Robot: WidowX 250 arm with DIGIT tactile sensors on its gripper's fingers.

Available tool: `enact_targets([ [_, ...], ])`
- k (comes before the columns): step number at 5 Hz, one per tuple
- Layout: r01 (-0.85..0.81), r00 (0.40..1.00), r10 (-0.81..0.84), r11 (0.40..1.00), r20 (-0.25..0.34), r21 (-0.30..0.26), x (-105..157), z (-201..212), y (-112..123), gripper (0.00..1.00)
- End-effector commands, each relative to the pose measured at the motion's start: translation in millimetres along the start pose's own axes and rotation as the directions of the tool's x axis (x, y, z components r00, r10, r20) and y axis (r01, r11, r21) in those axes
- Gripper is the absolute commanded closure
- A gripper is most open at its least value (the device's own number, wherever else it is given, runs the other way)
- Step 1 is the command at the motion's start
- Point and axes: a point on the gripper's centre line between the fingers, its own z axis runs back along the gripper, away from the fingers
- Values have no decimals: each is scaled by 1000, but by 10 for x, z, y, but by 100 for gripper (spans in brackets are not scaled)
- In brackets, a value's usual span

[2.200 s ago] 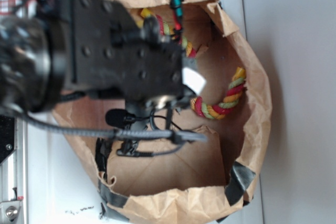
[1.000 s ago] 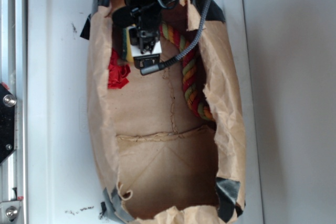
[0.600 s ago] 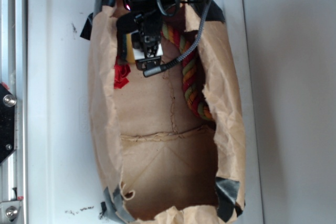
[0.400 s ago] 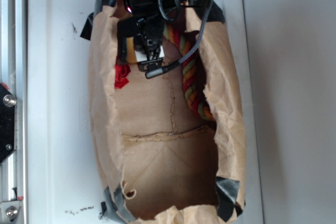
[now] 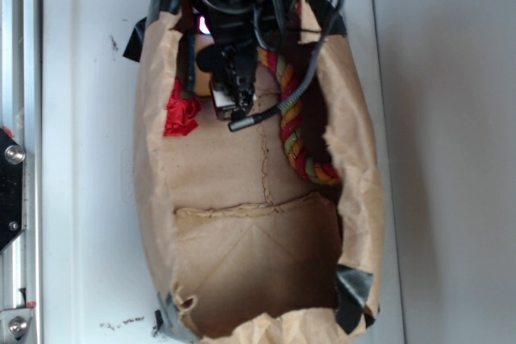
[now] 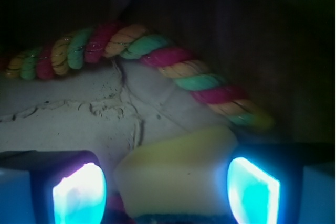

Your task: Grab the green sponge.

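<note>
The green sponge (image 6: 176, 171) lies on the floor of the brown paper bag (image 5: 359, 167), its yellow foam facing the wrist camera and a dark strip along its lower edge. My gripper (image 6: 165, 190) is open, with the sponge between the two glowing fingertips. The right pad (image 6: 252, 190) is close to the foam, and a gap shows beside the left pad (image 6: 79, 195). In the exterior view my gripper (image 5: 234, 98) reaches into the far end of the bag and covers most of the sponge.
A red, yellow and green twisted rope (image 5: 292, 130) runs along the bag's right wall and curves behind the sponge (image 6: 157, 51). A red crumpled ball (image 5: 181, 116) lies by the left wall. The bag rests on a white tray (image 5: 89, 159). A metal rail (image 5: 16, 159) runs down the left.
My gripper has sunk a little deeper into the bag, moving toward the camera. The bag's walls have shifted, and more of the red ball shows.
</note>
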Motion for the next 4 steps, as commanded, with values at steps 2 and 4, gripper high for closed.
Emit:
enact_targets([
  [2,34,999,-34,999,-3,42,92,-26,-53,0],
  [4,19,1000,-19,998,14,63,86,-17,-54,100],
])
